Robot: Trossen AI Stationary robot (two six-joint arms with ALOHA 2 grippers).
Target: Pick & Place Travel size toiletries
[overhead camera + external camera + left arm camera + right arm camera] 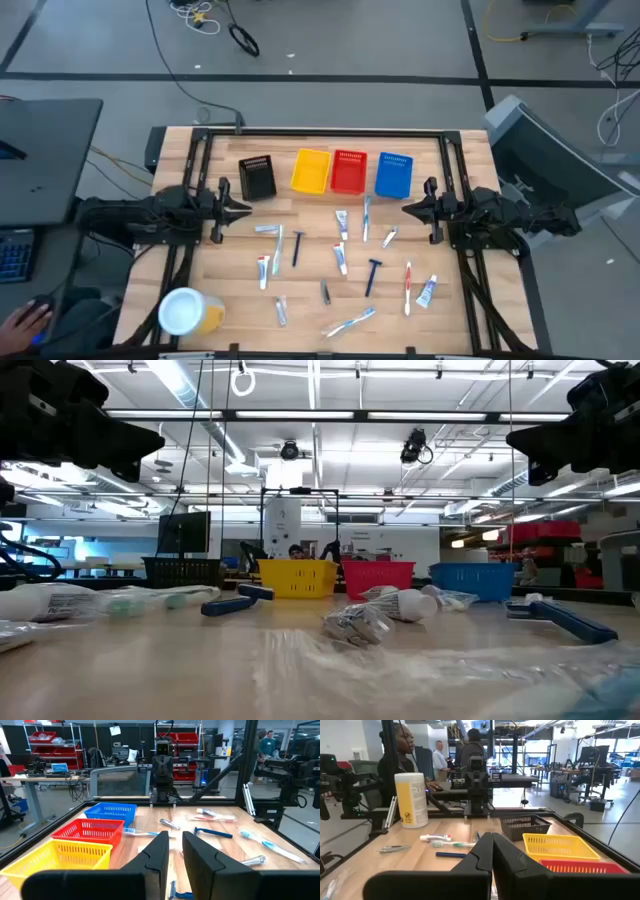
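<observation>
The travel size toiletries (341, 258) lie scattered flat on the wooden table between the two arms: white tubes (341, 222), toothbrushes (350, 322), blue-handled razors (373, 272) and silvery packets (267, 229). My left gripper (243, 210) hovers at the table's left side, above the wood, with a narrow gap between its fingers (175, 851). My right gripper (408, 208) hovers at the right side, facing it, with fingers together (492, 851). Neither gripper is over any item. In the left wrist view a razor (212, 832) and a toothbrush (262, 842) lie ahead.
Four small baskets stand in a row near the far edge: black (258, 178), yellow (311, 170), red (349, 171) and blue (394, 174). A white-lidded yellow tub (185, 312) stands at the near left corner. A person's hand (25, 320) shows off the table's left.
</observation>
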